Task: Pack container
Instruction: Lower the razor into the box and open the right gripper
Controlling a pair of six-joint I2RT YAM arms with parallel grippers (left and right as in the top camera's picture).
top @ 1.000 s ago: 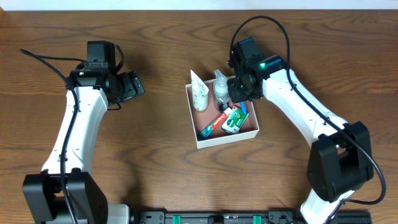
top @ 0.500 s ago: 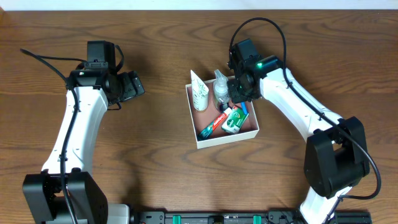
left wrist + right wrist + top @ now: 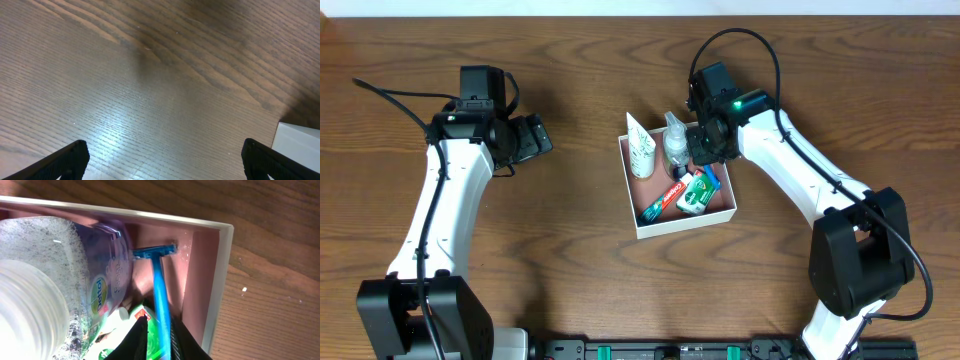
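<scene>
The container (image 3: 685, 222), a square shallow box with white walls and a pinkish inside, sits mid-table. It holds a white tube (image 3: 639, 148), a clear bottle (image 3: 676, 140), a toothpaste tube (image 3: 660, 200), a green-and-white soap box (image 3: 694, 193) and a blue razor (image 3: 712, 180). My right gripper (image 3: 703, 160) is down in the container's far right corner. In the right wrist view its fingers (image 3: 159, 337) are opening around the blue razor (image 3: 159, 287), next to the container wall (image 3: 220, 280) and the bottle (image 3: 75, 280). My left gripper (image 3: 535, 138) is open and empty, left of the container.
The left wrist view shows bare wood between the open fingers (image 3: 162, 160) and a white corner of the container (image 3: 300, 142) at the right edge. The table's far edge runs along the top of the overhead view.
The right arm shifted slightly between one second and half a second ago, then held still and began to let go of the razor low in the container. The left arm has not moved.
</scene>
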